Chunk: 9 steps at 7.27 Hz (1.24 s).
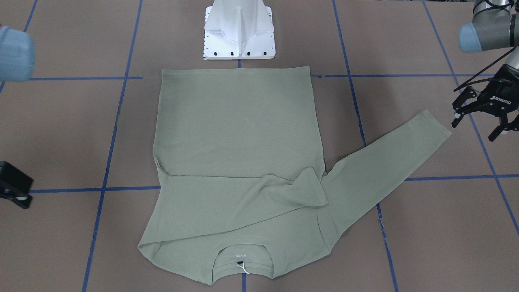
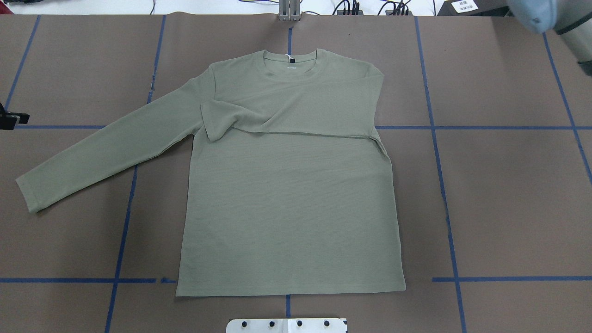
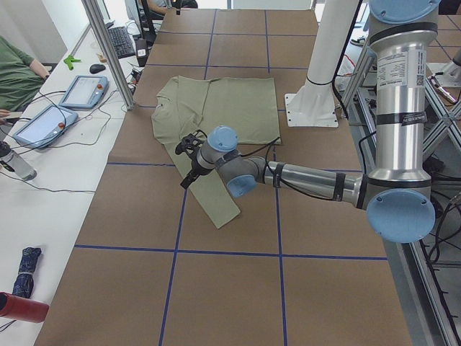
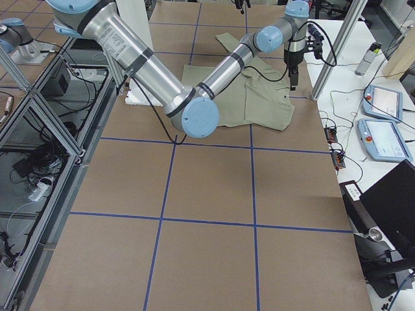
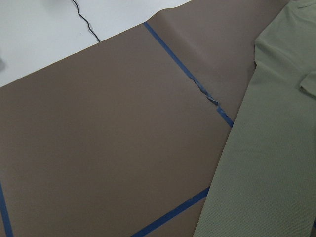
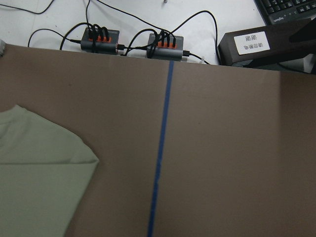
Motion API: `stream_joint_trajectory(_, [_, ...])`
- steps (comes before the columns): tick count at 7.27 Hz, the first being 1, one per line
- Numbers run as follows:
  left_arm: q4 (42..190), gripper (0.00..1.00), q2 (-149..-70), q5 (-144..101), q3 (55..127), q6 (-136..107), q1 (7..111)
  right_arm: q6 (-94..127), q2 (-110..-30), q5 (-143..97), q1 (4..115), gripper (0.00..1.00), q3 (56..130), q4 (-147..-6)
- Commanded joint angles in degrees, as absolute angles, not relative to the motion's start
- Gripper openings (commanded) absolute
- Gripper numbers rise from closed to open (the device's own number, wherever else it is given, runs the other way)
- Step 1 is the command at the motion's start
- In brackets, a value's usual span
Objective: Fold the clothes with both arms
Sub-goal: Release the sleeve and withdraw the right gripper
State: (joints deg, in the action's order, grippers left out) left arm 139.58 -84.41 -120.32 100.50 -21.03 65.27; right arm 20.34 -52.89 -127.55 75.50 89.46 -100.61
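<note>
the shirt (image 2: 286, 208) lies flat mid-table (image 2: 508, 208), one sleeve folded over the chest, the other sleeve (image 1: 389, 162) stretched towards the left pincer (image 1: 478, 123), which hovers released near the cuff (image 1: 436, 123). best, i judge: pinch the cuff alone, lift low, lay it straight across the chest — no dragging the body. the right pincer (image 1: 14, 190) is cut off at the edge; cannot tell its state. writing: "robotiq" on the left pincer — the collar print (image 1: 241, 255) is too small to read.
</note>
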Motion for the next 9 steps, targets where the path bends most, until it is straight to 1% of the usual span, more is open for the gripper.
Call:
stream_joint_trajectory(1, [141.4, 1.00, -80.2, -115.4, 100.9, -21.5, 58.6, 1.0, -64.9, -133.4, 85.2, 1.00, 90.1, -100.4])
stream_joint_trajectory(2, [141.6, 1.00, -79.2, -112.3, 100.7, -21.6, 54.7, -2.3, -71.8, -134.5, 86.2, 1.00, 94.2, -100.0])
stream_joint_trajectory(3, [142.0, 1.00, -77.3, -110.8, 100.5, -21.4, 52.0, -2.4, -75.4, -134.3, 87.3, 1.00, 97.2, -99.9])
stream_joint_trajectory(4, [142.7, 1.00, -75.7, -107.3, 100.3, -21.4, 48.5, -2.4, -77.1, -134.3, 87.3, 1.00, 98.3, -99.9])
stream_joint_trajectory(6, [142.8, 1.00, -74.4, -104.9, 100.0, -21.4, 43.6, -1.6, -77.3, -134.2, 87.3, 1.00, 98.4, -99.8])
stream_joint_trajectory(9, [144.1, 0.99, -72.2, -103.5, 99.4, -21.0, 41.7, -1.6, -77.5, -134.1, 87.3, 1.00, 98.4, -99.8])
